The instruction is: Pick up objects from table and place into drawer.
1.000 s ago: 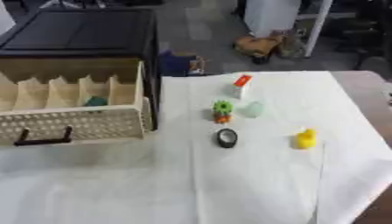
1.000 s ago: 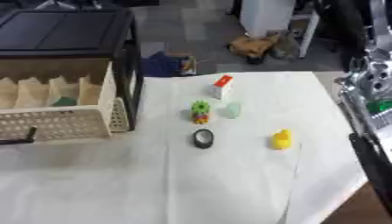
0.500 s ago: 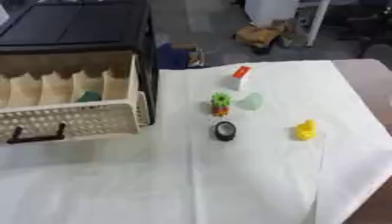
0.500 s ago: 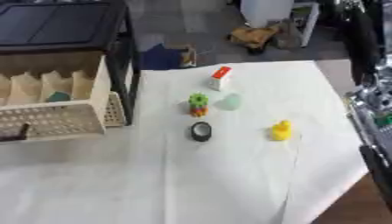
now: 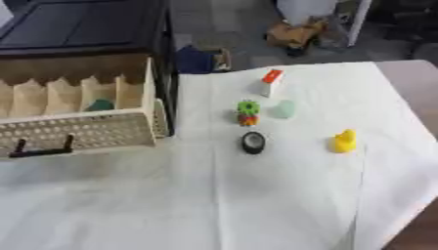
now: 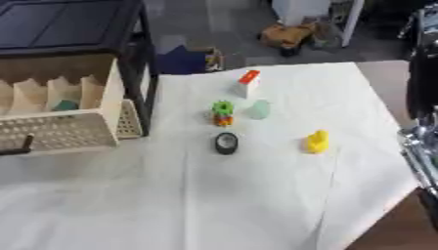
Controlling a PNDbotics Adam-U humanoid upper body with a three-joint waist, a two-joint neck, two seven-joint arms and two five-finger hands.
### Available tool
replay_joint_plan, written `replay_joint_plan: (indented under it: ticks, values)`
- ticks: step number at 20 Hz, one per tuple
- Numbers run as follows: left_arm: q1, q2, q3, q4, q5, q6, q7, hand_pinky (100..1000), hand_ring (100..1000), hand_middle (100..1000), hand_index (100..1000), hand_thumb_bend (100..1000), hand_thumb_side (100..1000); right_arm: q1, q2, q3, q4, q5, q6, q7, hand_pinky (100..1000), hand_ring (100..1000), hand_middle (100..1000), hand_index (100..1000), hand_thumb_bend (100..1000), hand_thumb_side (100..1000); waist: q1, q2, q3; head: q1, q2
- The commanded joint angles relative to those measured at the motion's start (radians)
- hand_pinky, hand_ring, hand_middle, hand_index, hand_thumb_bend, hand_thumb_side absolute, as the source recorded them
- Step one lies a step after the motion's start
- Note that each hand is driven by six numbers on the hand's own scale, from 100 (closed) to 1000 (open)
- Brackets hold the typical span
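Observation:
Five small things lie on the white cloth (image 5: 256, 205): a white block with a red top (image 5: 271, 83), a green gear on an orange piece (image 5: 248, 112), a pale green lump (image 5: 284, 109), a black ring (image 5: 253, 142) and a yellow duck (image 5: 344, 141). To the left, the cream drawer (image 5: 85, 129) stands pulled out, with a perforated front, a black handle (image 5: 38, 149) and dividers. A teal thing (image 5: 101, 104) lies in one compartment. Part of my right arm (image 6: 421, 88) shows at the right edge of the right eye view. Only my right hand is visible.
The drawer belongs to a black cabinet (image 5: 85, 24) at the back left. The brown table edge (image 5: 419, 78) shows at the right beside the cloth. Beyond the table, a blue thing (image 5: 198, 58) and a brown thing (image 5: 295, 31) lie on the floor.
The whole picture has shifted, so the camera has moved. The objects keep their places relative to one another and to the drawer.

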Motion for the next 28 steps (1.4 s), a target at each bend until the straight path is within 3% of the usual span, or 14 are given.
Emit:
replay_joint_plan:
  ticks: [1,5,10,14,18,23,28]
  values:
    - [0.021,0.096,-0.004,-0.013,-0.048,-0.035,-0.047,255,354,474,765,100,1000,0.004,-0.016,-0.018,-0.017,0.009,-0.036,0.015,675,651,657,906,240,1000,0.003,-0.014,-0.001,0.008,0.005]
    - [0.080,0.191,-0.059,-0.013,-0.108,-0.075,-0.107,309,431,523,803,100,1000,0.018,-0.020,-0.028,-0.017,0.012,-0.043,0.018,676,647,652,905,248,1000,0.010,-0.017,0.000,0.013,0.003]
    - [0.137,0.296,-0.129,-0.013,-0.186,-0.082,-0.185,346,511,576,853,100,1000,0.023,-0.020,-0.030,-0.017,0.010,-0.041,0.019,678,649,652,904,245,1000,0.013,-0.026,0.008,0.031,0.010]
    - [0.157,0.308,-0.180,-0.013,-0.245,-0.069,-0.249,382,567,620,893,100,1000,0.020,-0.019,-0.028,-0.017,0.007,-0.042,0.023,680,648,652,903,248,1000,0.012,-0.031,0.010,0.046,0.012]
    - [0.171,0.323,-0.245,-0.013,-0.285,-0.038,-0.309,377,568,621,897,100,1000,0.019,-0.014,-0.027,-0.017,0.007,-0.036,0.030,681,647,652,903,253,1000,0.009,-0.036,0.006,0.058,0.012]
    - [0.154,0.328,-0.271,-0.013,-0.263,-0.018,-0.390,370,567,627,906,100,1000,0.023,-0.010,-0.030,-0.017,0.007,-0.033,0.031,682,647,652,903,249,1000,0.006,-0.045,0.011,0.065,0.008]
    - [0.132,0.337,-0.308,-0.013,-0.221,0.038,-0.463,433,644,671,943,100,1000,0.026,-0.006,-0.031,-0.017,0.006,-0.031,0.032,684,647,651,903,251,1000,0.003,-0.049,0.014,0.067,0.004]
